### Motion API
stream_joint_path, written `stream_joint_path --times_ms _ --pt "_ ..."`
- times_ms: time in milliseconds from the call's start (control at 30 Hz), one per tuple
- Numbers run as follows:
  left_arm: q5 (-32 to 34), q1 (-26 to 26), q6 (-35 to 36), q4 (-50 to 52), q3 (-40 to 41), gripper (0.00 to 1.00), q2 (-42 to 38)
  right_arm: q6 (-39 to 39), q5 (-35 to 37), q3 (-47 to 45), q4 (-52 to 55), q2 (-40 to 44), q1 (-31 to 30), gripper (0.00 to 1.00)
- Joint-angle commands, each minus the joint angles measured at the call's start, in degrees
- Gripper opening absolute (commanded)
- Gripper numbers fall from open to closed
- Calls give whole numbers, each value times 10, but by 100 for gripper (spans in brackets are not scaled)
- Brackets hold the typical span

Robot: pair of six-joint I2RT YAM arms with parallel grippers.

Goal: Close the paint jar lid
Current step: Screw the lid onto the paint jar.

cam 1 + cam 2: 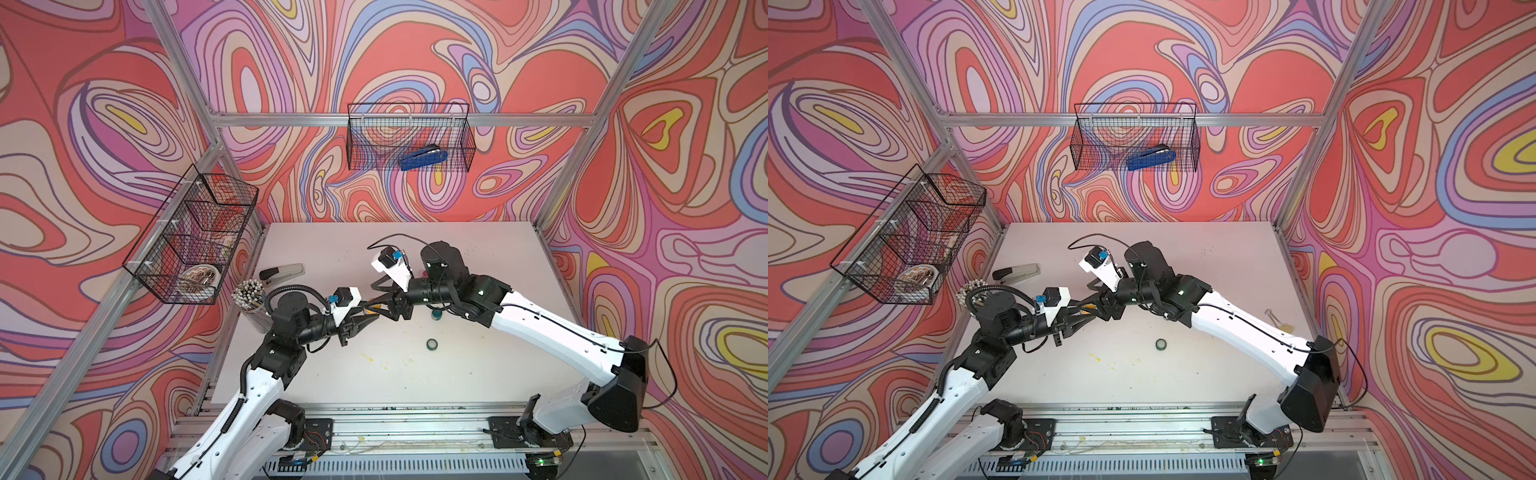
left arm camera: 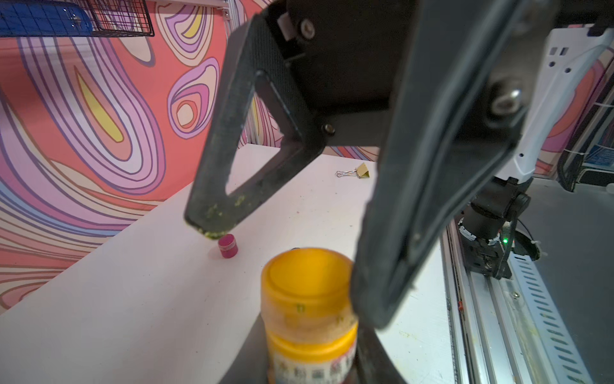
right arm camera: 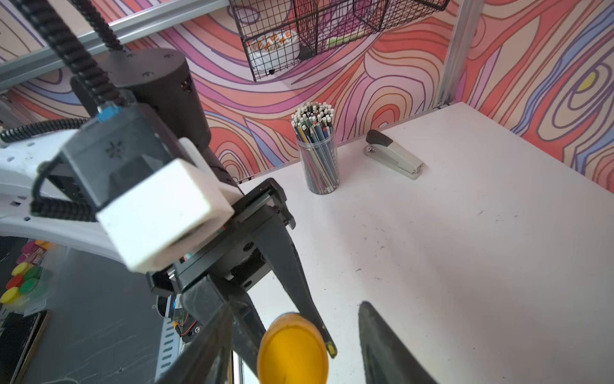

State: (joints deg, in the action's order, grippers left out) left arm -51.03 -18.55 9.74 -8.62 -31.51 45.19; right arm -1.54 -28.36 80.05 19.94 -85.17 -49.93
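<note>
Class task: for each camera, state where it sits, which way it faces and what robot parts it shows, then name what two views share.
Both top views: high above the arm bases, facing down and back over the table; left arm and right arm show.
Left wrist: on the left arm, facing along the left gripper at its jar; the right gripper shows too.
Right wrist: on the right arm, facing the lid; its own fingers and the left arm show.
Shared: both wrist views show the lid.
</note>
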Motion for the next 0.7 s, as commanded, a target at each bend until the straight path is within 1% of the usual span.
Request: stream_joint_path --times_ms 0,100,367,667 --pt "-26 5 -11 -19 -20 24 -4 -13 -12 18 11 -9 -1 61" --pt "-19 5 -8 -18 -18 24 -5 -13 -17 21 19 -11 -1 59" --pt "-7 5 -3 -17 -16 24 -10 -7 -15 13 23 -5 -1 46" --pt "-1 6 -3 -20 -17 24 -12 -2 -15 -2 25 2 1 47"
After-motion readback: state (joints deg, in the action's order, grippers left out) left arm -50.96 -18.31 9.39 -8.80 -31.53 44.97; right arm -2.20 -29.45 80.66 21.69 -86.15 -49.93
